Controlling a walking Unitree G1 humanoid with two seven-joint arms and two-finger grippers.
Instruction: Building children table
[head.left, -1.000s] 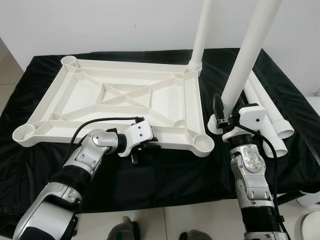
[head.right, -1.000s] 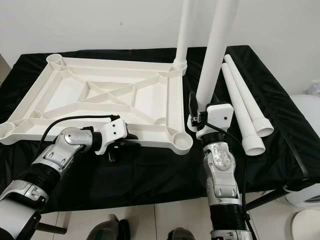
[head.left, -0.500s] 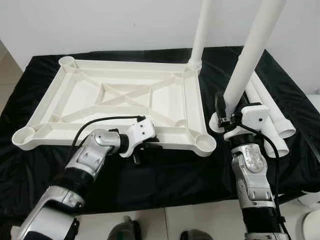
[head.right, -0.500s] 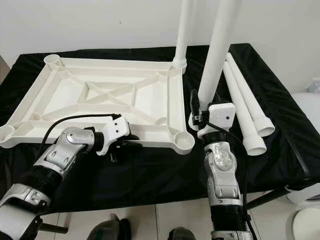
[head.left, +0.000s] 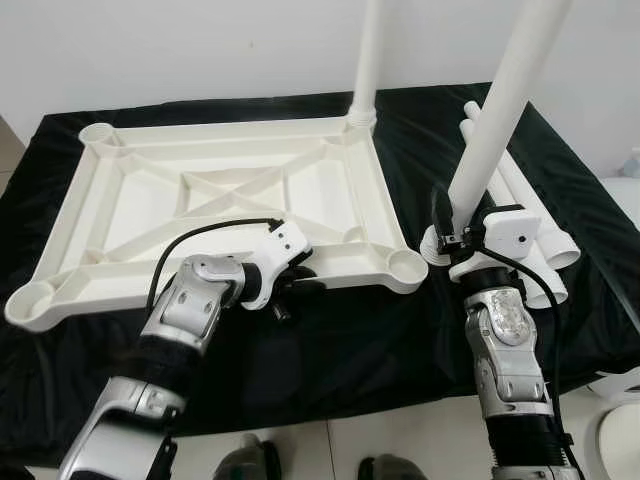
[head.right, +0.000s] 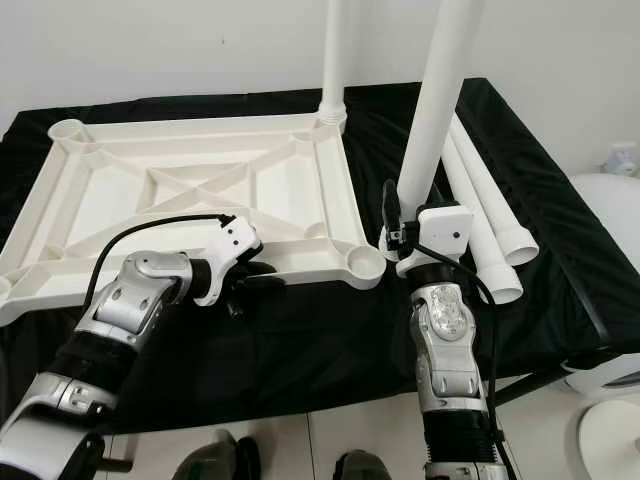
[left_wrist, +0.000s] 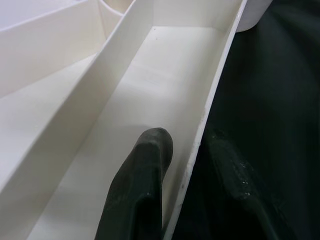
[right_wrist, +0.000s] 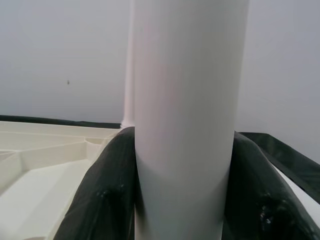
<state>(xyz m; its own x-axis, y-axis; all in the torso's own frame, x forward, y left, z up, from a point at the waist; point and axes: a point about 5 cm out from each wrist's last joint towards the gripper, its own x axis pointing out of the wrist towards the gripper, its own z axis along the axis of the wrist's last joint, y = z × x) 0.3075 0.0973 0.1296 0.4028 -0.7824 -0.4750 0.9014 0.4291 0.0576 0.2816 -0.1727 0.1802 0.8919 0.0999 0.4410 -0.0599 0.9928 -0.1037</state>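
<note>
Swung since a second ago, the white tabletop (head.left: 220, 190) lies upside down and more askew on the black-draped worktop (head.left: 340, 350), its near-right corner socket (head.left: 405, 265) now closer to the right arm. Left claw (left_wrist: 187, 170) pinches the tabletop's near rim, one finger inside the channel, one outside. Right claw (right_wrist: 182, 200) grips an upright white leg (head.left: 495, 120) just beside that socket. Another leg (head.left: 365, 60) stands in the far-right corner; two spare legs (head.left: 545, 225) lie to the right.
</note>
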